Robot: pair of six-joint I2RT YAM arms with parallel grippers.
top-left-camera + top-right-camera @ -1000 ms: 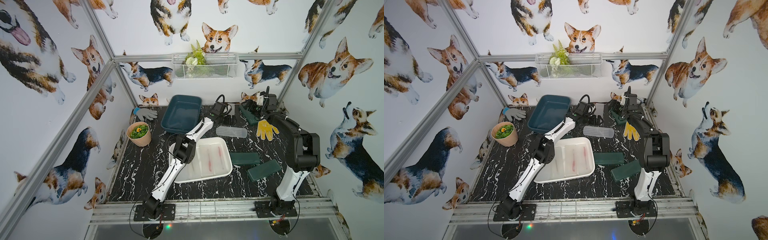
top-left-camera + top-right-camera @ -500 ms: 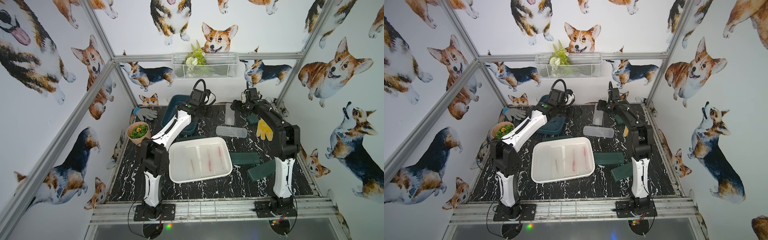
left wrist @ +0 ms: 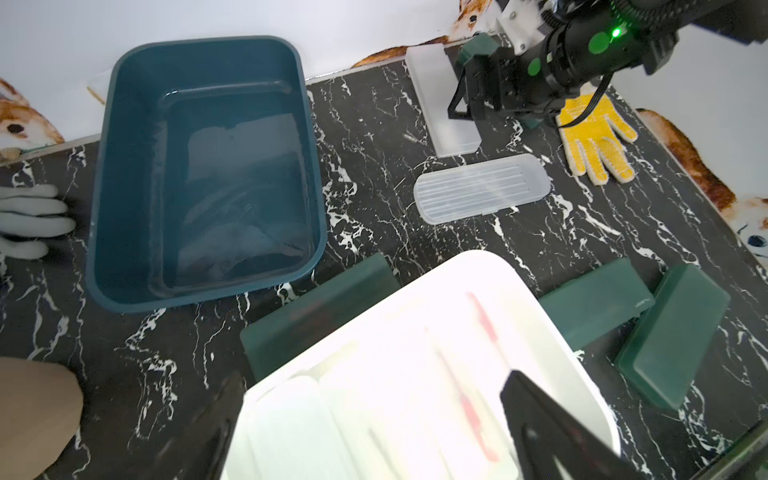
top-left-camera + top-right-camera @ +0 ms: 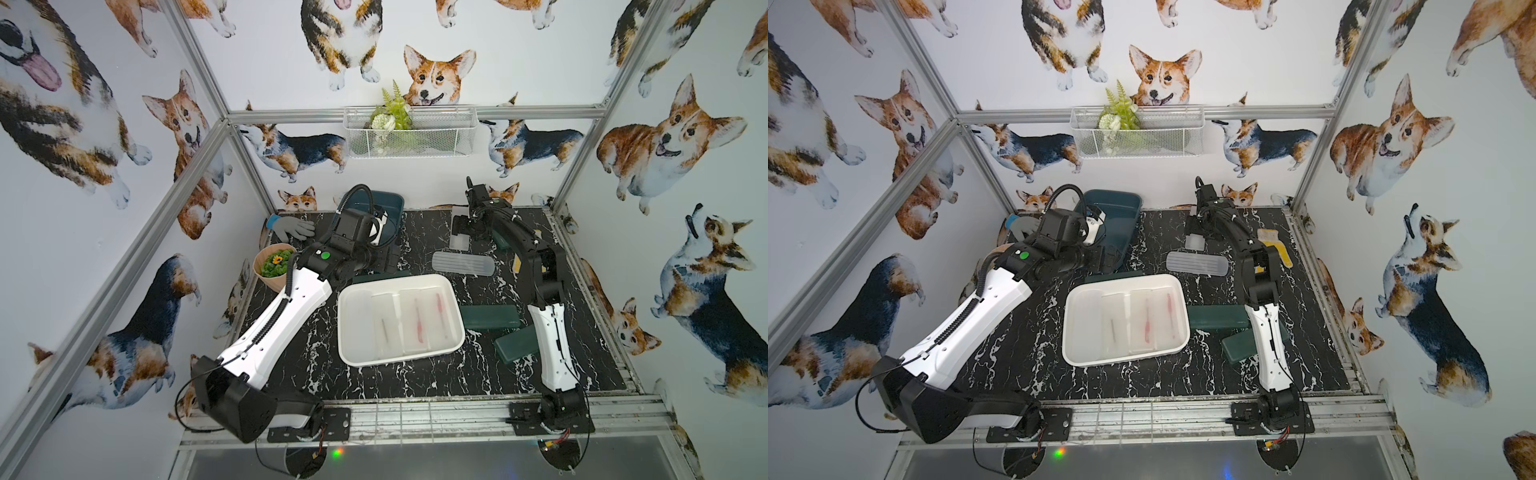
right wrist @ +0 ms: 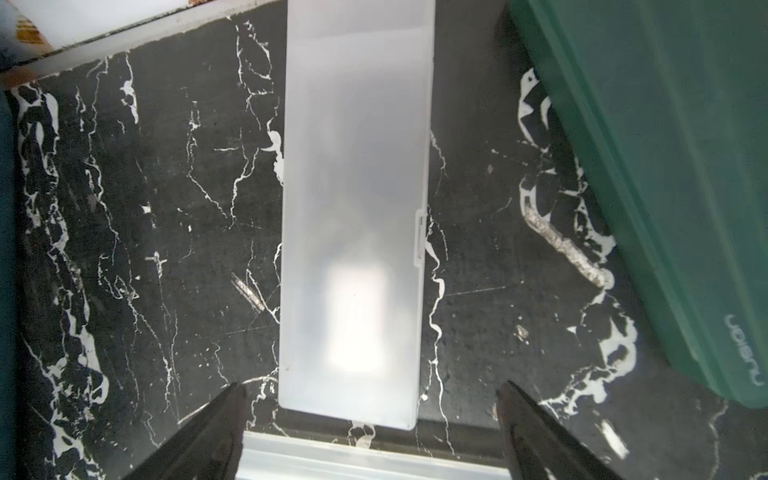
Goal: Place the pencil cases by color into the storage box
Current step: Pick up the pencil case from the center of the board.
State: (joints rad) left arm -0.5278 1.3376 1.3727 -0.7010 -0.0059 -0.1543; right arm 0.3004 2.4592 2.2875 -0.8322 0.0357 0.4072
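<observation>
While the right gripper (image 5: pixel 372 395) hangs open over a frosted pencil case (image 5: pixel 353 208) at the table's (image 4: pixel 316 365) 1 o'clock, the left gripper (image 3: pixel 370 386), spread and empty, sits between the teal storage box (image 4: pixel 395 199) at 11 and the white tray (image 4: pixel 345 332); dark green cases (image 4: pixel 490 316) lie at 3 o'clock

We find the frosted pencil case (image 5: pixel 353 208) to be smooth, translucent plastic, and the green pencil case (image 5: pixel 665 166) beside it matt plastic. We record the teal storage box (image 3: pixel 104 166) as glossy plastic, the tabletop (image 3: pixel 374 124) as marble-patterned and scuffed, and the yellow glove (image 3: pixel 594 141) as knitted cloth.
</observation>
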